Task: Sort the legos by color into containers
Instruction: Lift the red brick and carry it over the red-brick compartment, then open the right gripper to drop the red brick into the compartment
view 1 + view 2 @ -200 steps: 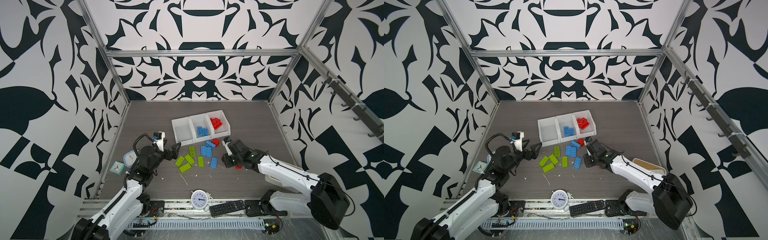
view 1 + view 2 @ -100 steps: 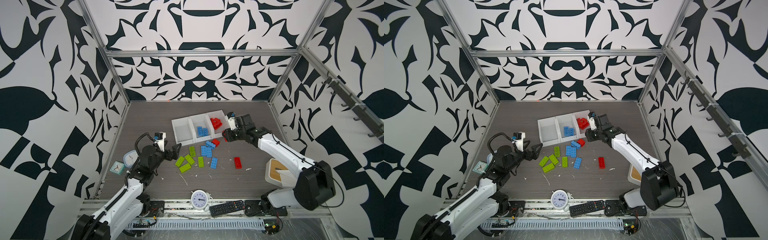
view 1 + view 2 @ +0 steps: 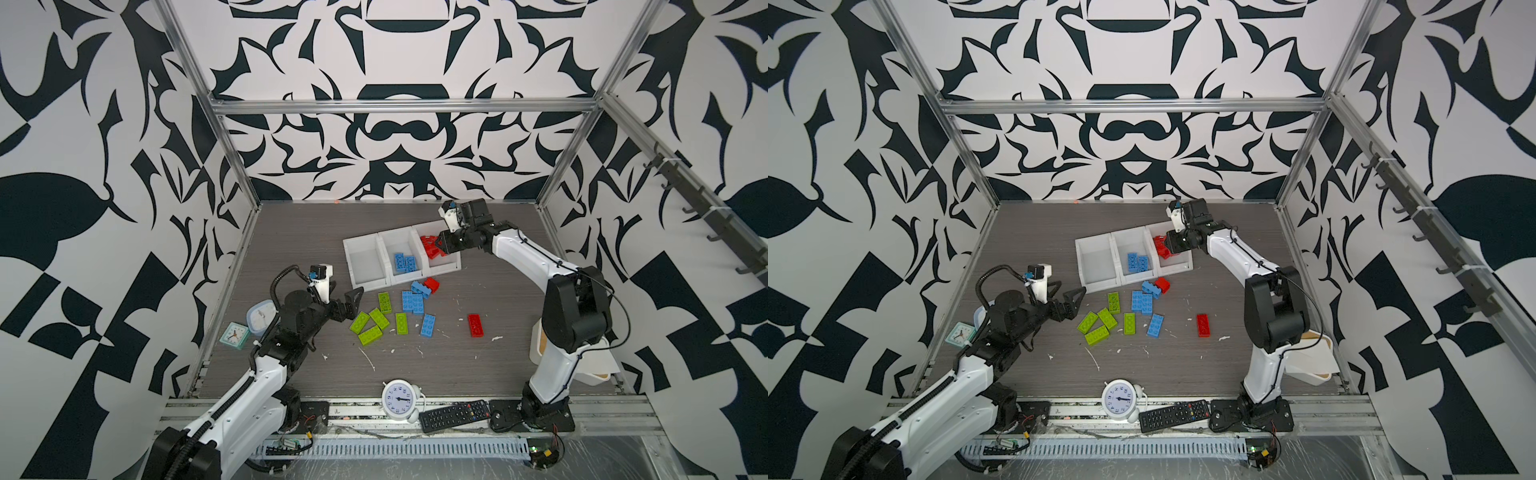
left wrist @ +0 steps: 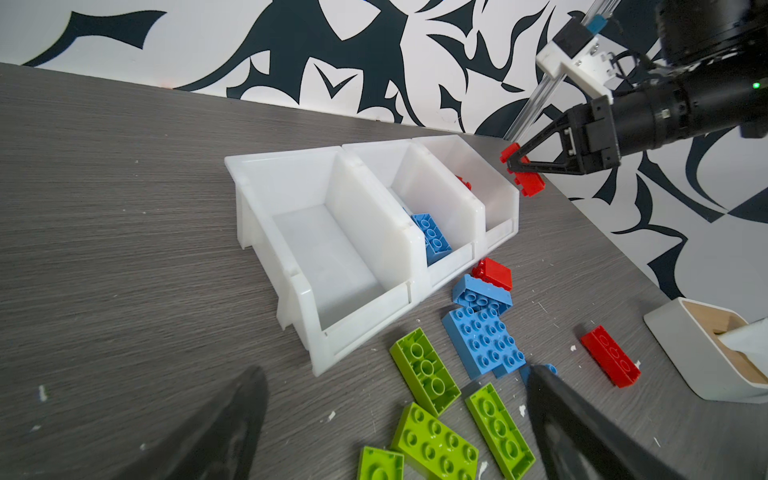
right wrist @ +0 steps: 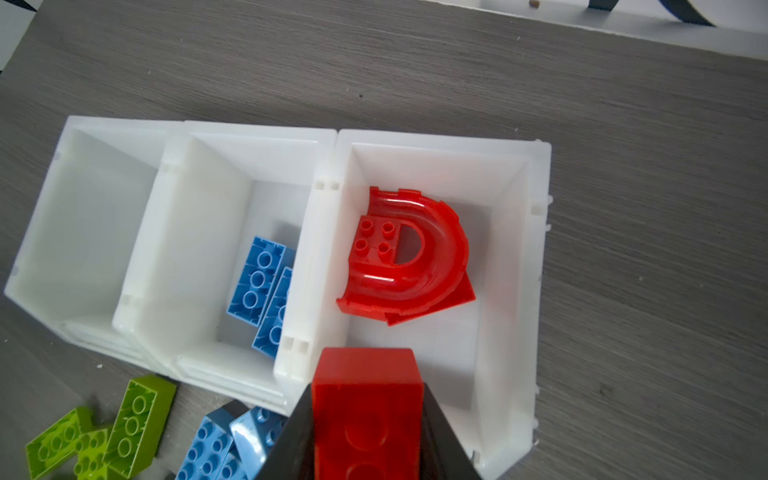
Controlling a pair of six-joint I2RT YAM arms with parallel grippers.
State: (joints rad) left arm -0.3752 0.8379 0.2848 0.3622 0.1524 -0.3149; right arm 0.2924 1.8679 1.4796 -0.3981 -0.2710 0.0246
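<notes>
Three joined white containers (image 3: 362, 243) stand mid-table. Above the right-hand one (image 5: 505, 266) my right gripper (image 3: 435, 246) (image 5: 368, 392) is shut on a red lego brick (image 5: 368, 401) (image 4: 527, 183). That container holds a red arch piece (image 5: 415, 257), and the middle one (image 5: 216, 199) holds two blue bricks (image 3: 404, 262). In front of the containers lie several green legos (image 3: 376, 321), blue ones (image 3: 413, 301), a small red brick (image 3: 432, 284) and a flat red one (image 3: 475, 325). My left gripper (image 3: 352, 300) (image 4: 397, 370) hangs open just left of the green legos.
A round white alarm clock (image 3: 399, 401) and a black remote (image 3: 453, 413) lie at the front edge. A small teal clock (image 3: 235, 336) and a round white tub (image 3: 259, 318) sit behind my left arm. A white bin with a wooden lid (image 3: 582, 365) stands at the right arm's base.
My right gripper has risen from low over the table in front of the containers and moved back to above the right-hand one, carrying a red brick. The left arm has barely shifted.
</notes>
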